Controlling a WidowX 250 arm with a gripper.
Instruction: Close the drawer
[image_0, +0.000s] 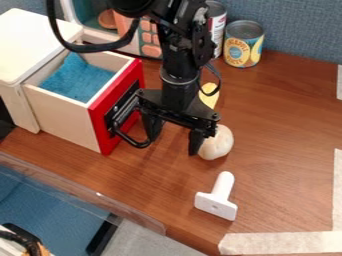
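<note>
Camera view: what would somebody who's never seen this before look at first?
Probably the big black gripper, hanging open over the middle of the table. Next to it, on the left, the bright red front of the pulled-out drawer pops out, with blue stuff inside. After that, maybe the white tool lying nearer the camera.

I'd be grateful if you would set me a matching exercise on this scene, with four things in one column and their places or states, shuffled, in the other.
Things
1. Cloth
2. Drawer
3. White tool
4. End effector

Places and states
a. Lying on the brown table
b. Open, with a red front
c. Fingers apart, by the black handle
d. Inside the wooden box-like part that is pulled out

Right pairs: 1-d, 2-b, 3-a, 4-c
</note>
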